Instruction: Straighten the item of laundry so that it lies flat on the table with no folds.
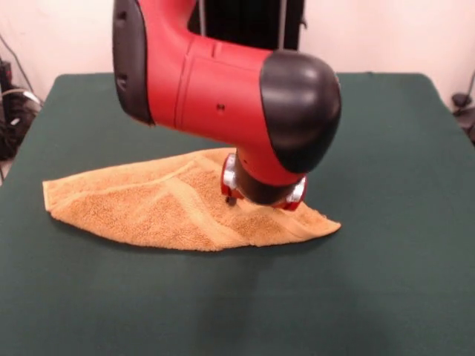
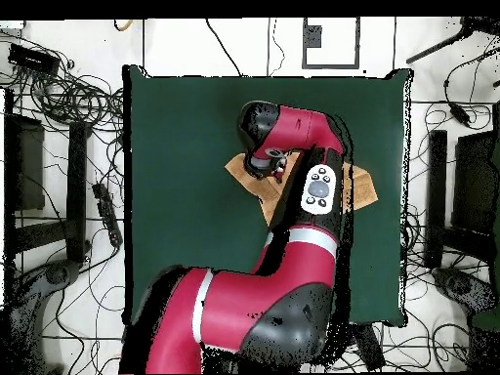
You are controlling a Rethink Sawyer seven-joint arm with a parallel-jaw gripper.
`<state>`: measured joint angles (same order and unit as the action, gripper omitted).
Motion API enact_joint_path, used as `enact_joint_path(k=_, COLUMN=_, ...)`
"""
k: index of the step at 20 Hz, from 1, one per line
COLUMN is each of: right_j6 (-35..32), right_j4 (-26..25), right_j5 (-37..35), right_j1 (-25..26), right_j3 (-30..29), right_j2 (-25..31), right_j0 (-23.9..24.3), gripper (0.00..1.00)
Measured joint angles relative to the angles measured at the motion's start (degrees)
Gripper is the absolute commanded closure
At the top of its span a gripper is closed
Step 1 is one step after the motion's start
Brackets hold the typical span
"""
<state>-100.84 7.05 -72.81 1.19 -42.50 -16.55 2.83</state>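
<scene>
my gripper (image 1: 261, 194) pressed low against the towel (image 1: 171, 211), near its pointed end; whether it was open or clamped on cloth could not be told, my wrist hiding it. the towel lay on the green tabletop (image 1: 386, 282) directly beneath my arm (image 1: 223, 93), doubled over on itself into a long wedge with a diagonal fold. by my judgement the job was barely begun: the whole fold remained to be opened.
</scene>
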Motion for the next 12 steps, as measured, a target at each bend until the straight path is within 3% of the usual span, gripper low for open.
enact_joint_path(k=12, right_j6=0.00, right_j4=-3.46, right_j5=-12.22, right_j1=7.49, right_j3=14.00, right_j2=-7.77, right_j0=-1.58, gripper=0.00)
